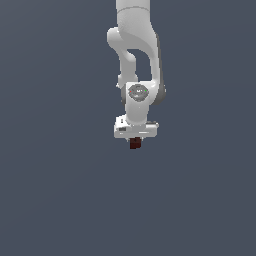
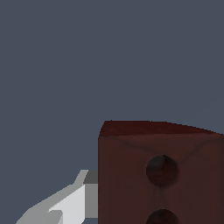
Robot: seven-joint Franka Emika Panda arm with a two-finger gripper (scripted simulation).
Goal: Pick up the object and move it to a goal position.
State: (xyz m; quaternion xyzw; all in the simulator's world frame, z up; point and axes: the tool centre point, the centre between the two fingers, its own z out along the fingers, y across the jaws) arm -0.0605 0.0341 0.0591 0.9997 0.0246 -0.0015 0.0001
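So the dark red-brown block (image 1: 134, 143) sits right under the white gripper (image 1: 135, 140), tucked against the underside of the hand w/ only its lower part poking out below; the gripper body is far wider than the block. In the exterior view the jaws themselves are hidden behind the hand, so grip can't be read there. In the wrist view the block (image 2: 159, 173) fills the near field, w/ two round dark holes in its facing side, and one pale grey finger (image 2: 72, 203) lies right against its side face, no gap visible btwn them. Judging from that, the jaws look narrowed onto the block, i.e. holding it, though the opposite finger isn't in view so contact on that side can't be confirmed. No floor line, shadow or goal marker shows anywhere around the block, just flat grey-blue bkgd, so whether the block is lifted or resting can't be told, nor where the goal lies relative to it. Step in hand, by my read: carry to goal. To do it well, keep the squeeze constant, since the block is small vs the hand and could pivot if only a thin strip is pinched. Move smoothly, no sharp accel or wrist twist, keep the hand vertical above the block. Main risk is the block slipping or rotating btwn the pads mid-move; slow down near the goal and don't release early.
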